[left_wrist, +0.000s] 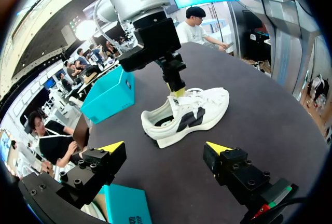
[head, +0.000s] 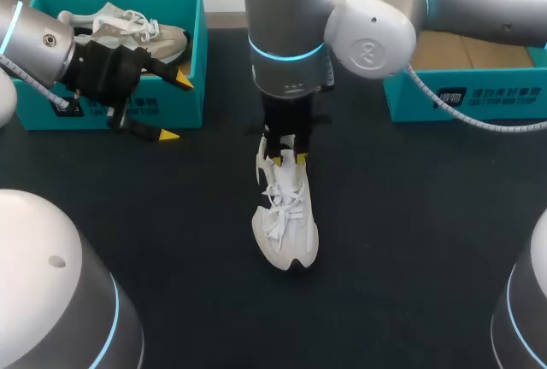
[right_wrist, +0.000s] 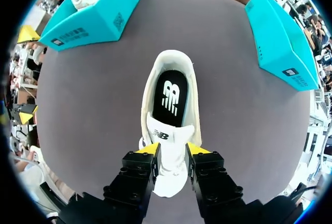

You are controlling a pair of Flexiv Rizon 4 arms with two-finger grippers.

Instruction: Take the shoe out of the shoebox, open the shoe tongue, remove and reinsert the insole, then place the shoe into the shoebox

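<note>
A white shoe [head: 286, 224] stands upright on the dark table, toe toward me; its black insole [right_wrist: 170, 97] shows inside the opening. My right gripper [head: 288, 160] comes down from above at the shoe's mouth. In the right wrist view its fingers [right_wrist: 173, 149] press the white tongue from both sides, shut on it. My left gripper [head: 176, 108] hangs open in front of the left teal shoebox [head: 198, 44], apart from the shoe. Seen from the left wrist, its yellow tips [left_wrist: 165, 149] stand wide, with the shoe [left_wrist: 202, 112] ahead of them.
A second pale shoe [head: 128, 27] lies in the left shoebox. Another teal box [head: 461, 96] sits at the back right, also seen beside the shoe [right_wrist: 280, 37]. Dark tabletop surrounds the shoe.
</note>
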